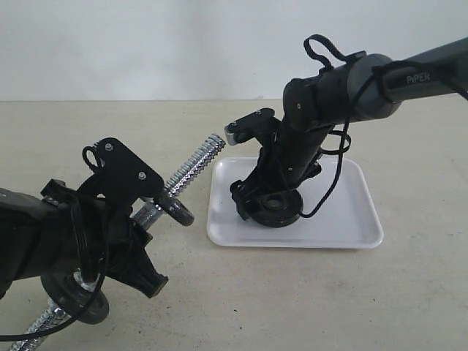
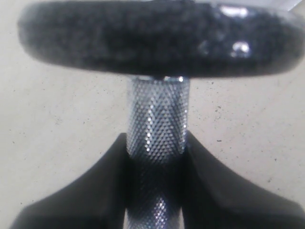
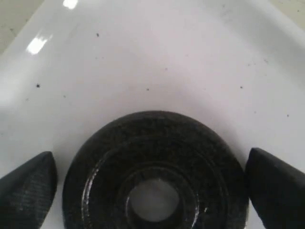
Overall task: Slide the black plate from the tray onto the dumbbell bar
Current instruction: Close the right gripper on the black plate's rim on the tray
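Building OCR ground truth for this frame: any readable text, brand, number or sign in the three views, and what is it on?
"PiPER": white lettering on the grey link of the right arm, exterior view.
Nothing else is readable. The black plate, tray and dumbbell bar show no lettering, and neither wrist view shows any text.

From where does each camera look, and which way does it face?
Exterior: off the arms, looking obliquely down at the table and the tray; the left arm and the right arm show.
Left wrist: on the left arm, looking along the left gripper at the clamped dumbbell bar and a mounted disc.
Right wrist: on the right arm, looking down at the black plate in the tray; the open right gripper straddles it.
Shared: exterior and right wrist both show black plate and tray.
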You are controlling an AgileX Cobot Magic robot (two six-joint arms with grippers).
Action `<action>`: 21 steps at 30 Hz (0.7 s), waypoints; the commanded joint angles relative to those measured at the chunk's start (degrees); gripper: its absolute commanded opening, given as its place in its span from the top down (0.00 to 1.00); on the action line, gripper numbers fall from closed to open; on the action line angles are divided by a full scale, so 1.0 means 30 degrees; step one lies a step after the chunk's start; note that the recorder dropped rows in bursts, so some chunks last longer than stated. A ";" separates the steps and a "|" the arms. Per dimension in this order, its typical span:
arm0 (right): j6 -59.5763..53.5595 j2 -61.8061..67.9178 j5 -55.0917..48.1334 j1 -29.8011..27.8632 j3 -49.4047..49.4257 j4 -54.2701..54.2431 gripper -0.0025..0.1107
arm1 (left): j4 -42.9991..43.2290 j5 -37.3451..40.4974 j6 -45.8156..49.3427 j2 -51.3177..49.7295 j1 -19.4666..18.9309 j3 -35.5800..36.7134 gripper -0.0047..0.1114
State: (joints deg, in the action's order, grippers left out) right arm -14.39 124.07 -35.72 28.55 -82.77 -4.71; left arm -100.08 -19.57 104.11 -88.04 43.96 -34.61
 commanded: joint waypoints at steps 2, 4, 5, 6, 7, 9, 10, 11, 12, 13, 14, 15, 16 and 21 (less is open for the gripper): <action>-0.0173 0.0807 -0.2258 -0.0012 0.0294 0.1737 0.11 | 0.1244 -0.0524 -0.0132 0.0864 -0.0006 -0.0651 0.92; -0.0173 0.0807 -0.2569 -0.0012 0.0294 0.1737 0.11 | 0.1244 -0.0524 -0.0132 0.0864 -0.0006 -0.0651 0.92; -0.0173 0.0807 -0.2618 -0.0012 0.0294 0.1737 0.11 | 0.1244 -0.0524 -0.0132 0.0864 -0.0006 -0.0651 0.92; -0.0173 0.0807 -0.2655 -0.0012 0.0294 0.1737 0.11 | 0.1244 -0.0524 -0.0132 0.0864 -0.0006 -0.0651 0.92; -0.0173 0.0807 -0.2655 -0.0012 0.0294 0.1737 0.11 | 0.1244 -0.0524 -0.0132 0.0864 -0.0006 -0.0651 0.92; -0.0173 0.0807 -0.2655 -0.0012 0.0294 0.1737 0.11 | 0.1244 -0.0524 -0.0132 0.0864 -0.0006 -0.0651 0.92; -0.0173 0.0807 -0.2622 -0.0012 0.0294 0.1737 0.11 | 0.1244 -0.0524 -0.0132 0.0864 -0.0006 -0.0651 0.92; -0.0173 0.0807 -0.2622 -0.0012 0.0294 0.1737 0.11 | 0.1244 -0.0524 -0.0132 0.0864 -0.0006 -0.0651 0.92; -0.0173 0.0807 -0.2585 -0.0012 0.0294 0.1737 0.11 | 0.1244 -0.0524 -0.0132 0.0864 -0.0006 -0.0651 0.92; -0.0173 0.0807 -0.2536 -0.0012 0.0294 0.1737 0.11 | 0.1244 -0.0524 -0.0132 0.0864 -0.0006 -0.0651 0.92; -0.0173 0.0807 -0.2536 -0.0012 0.0294 0.1737 0.11 | 0.1244 -0.0524 -0.0132 0.0864 -0.0006 -0.0651 0.92; -0.0066 0.0807 -0.2535 -0.0012 0.0294 0.1737 0.11 | 0.1244 -0.0524 -0.0132 0.0864 -0.0006 -0.0651 0.92; 0.0214 0.0807 -0.2535 -0.0012 0.0294 0.1737 0.11 | 0.1244 -0.0524 -0.0132 0.0864 -0.0006 -0.0651 0.92; 0.0640 0.0807 -0.2962 -0.0012 0.0294 0.1737 0.11 | 0.1244 -0.0524 -0.0132 0.0864 -0.0006 -0.0651 0.92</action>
State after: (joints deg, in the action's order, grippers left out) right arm -12.56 124.11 -40.00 28.55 -83.26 -2.92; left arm -100.08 -19.57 104.11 -88.04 43.96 -34.61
